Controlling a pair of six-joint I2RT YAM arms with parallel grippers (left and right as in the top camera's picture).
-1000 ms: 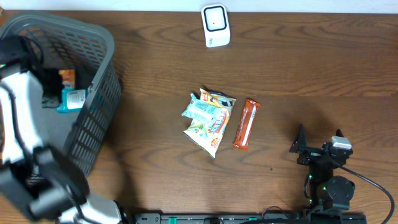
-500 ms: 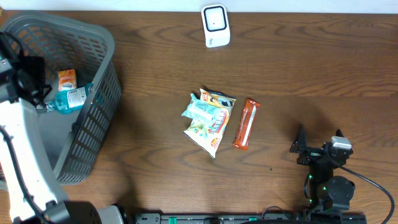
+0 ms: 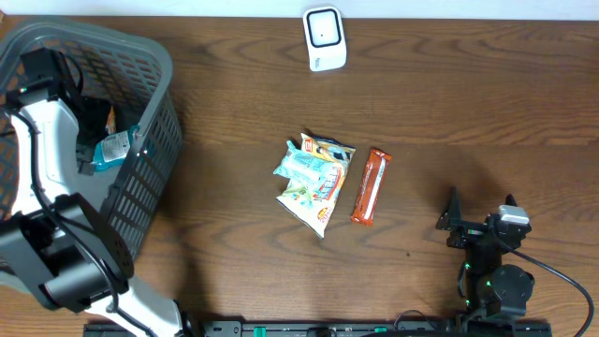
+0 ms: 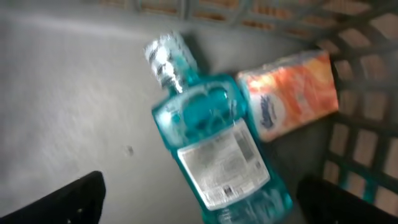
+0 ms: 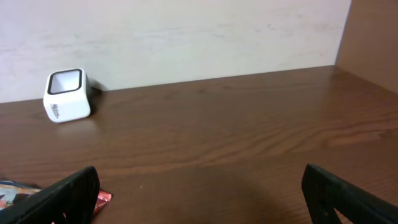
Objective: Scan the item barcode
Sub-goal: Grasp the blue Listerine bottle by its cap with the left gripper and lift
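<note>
A teal mouthwash bottle (image 4: 214,146) lies on its side on the basket floor, white label up, and also shows in the overhead view (image 3: 110,150). An orange tissue pack (image 4: 289,93) rests against its shoulder. My left gripper (image 4: 208,202) hovers open over the bottle's lower end, fingers wide on either side and touching nothing; from overhead this gripper (image 3: 89,110) is inside the basket. The white scanner (image 3: 324,37) stands at the table's far edge. My right gripper (image 3: 479,213) is open and empty near the front right.
The grey mesh basket (image 3: 150,178) fills the left side, its walls close around my left arm. A snack bag (image 3: 314,178) and a red bar (image 3: 371,185) lie mid-table. The right wrist view shows the scanner (image 5: 65,94) at the back wall.
My left gripper has opened wide and shifted inside the basket. The mouthwash bottle now lies free on the basket floor. The right arm has not moved.
</note>
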